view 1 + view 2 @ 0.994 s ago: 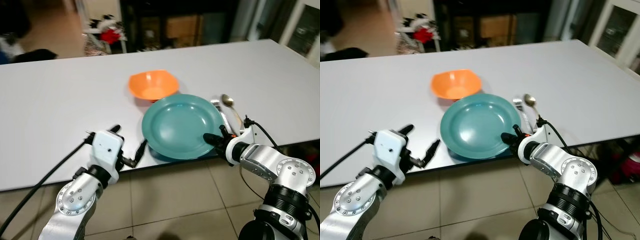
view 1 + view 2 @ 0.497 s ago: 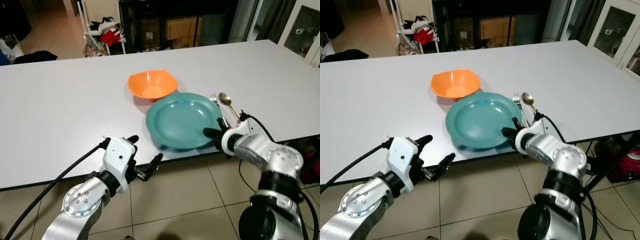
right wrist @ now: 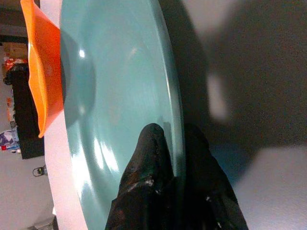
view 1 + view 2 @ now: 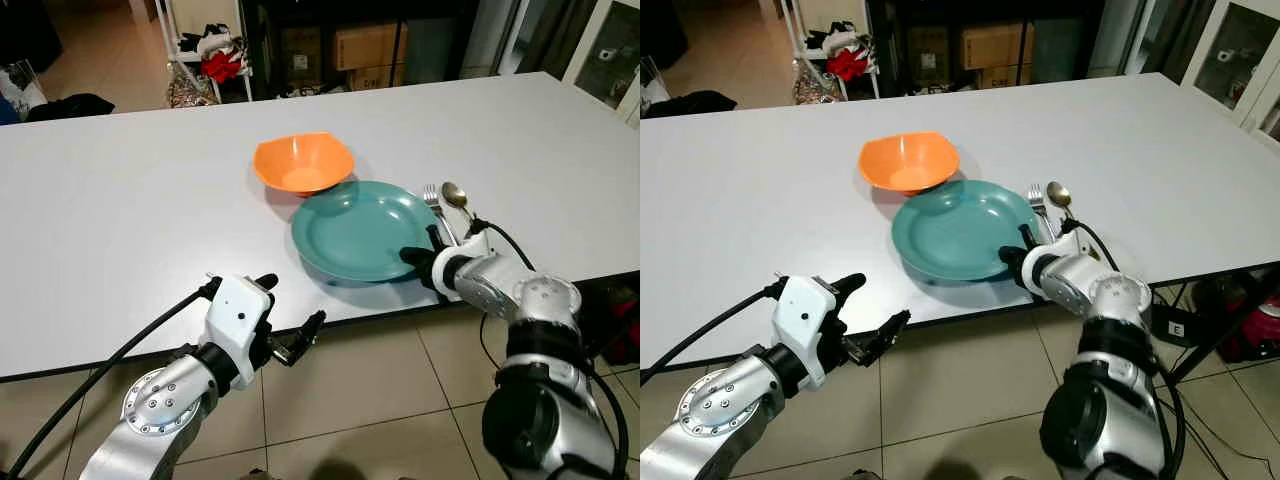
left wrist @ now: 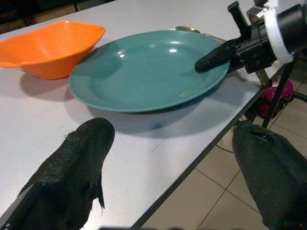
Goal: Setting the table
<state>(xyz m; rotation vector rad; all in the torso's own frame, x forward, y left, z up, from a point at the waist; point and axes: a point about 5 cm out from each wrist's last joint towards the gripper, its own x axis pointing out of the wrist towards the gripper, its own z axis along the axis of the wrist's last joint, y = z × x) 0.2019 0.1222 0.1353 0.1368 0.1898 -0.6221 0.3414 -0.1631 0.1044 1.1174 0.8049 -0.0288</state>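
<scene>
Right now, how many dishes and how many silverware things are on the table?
Bowls: 1, orange bowl
Plates: 1, teal plate, pinched by the right gripper
Forks: 1, fork
Spoons: 1, spoon
Total: 4

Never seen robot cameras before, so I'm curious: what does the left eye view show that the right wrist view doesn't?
Left eye alone: the fork and spoon beside the plate, and the left claw open off the table's edge. Right wrist alone: the right claw's fingers pinching the plate's rim close up. Both share the teal plate and orange bowl.
</scene>
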